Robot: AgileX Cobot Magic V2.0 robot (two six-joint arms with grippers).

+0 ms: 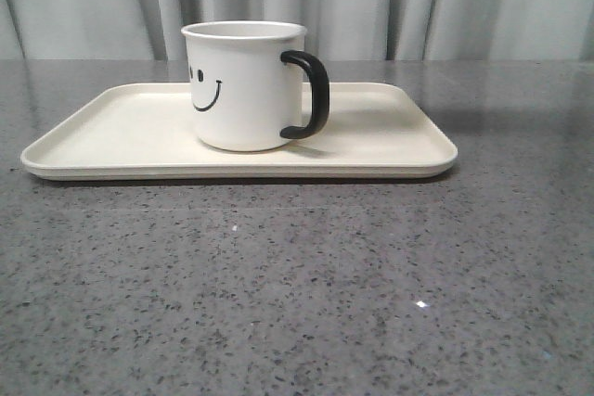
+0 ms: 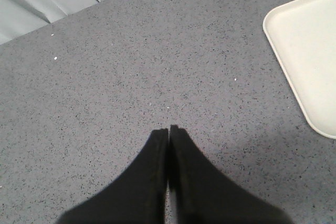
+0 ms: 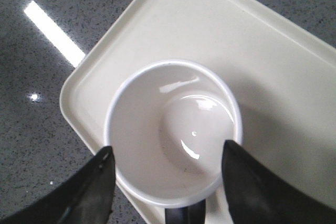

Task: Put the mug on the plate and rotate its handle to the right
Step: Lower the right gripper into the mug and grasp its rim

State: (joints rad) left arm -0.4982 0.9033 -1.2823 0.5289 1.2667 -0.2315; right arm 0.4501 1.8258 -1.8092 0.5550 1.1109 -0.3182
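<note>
Upright on the plate (image 1: 390, 141), the mug (image 1: 243, 85) stands around the tray's middle, its smiley face turned toward the left edge of the desk (image 1: 297, 275) and its handle (image 1: 314, 92) pointing to the desk's right edge. Seen from the wrist, the right claw (image 3: 168, 174) hangs directly above the mug (image 3: 173, 129), pointing down, spread wide with one dark finger (image 3: 94, 187) on each side of the rim and neither visibly touching it; the mug looks empty inside. Off the plate's left end (image 2: 310, 56), the left claw (image 2: 168, 132) hovers over bare grey desk, its fingers pressed together and holding nothing.
</note>
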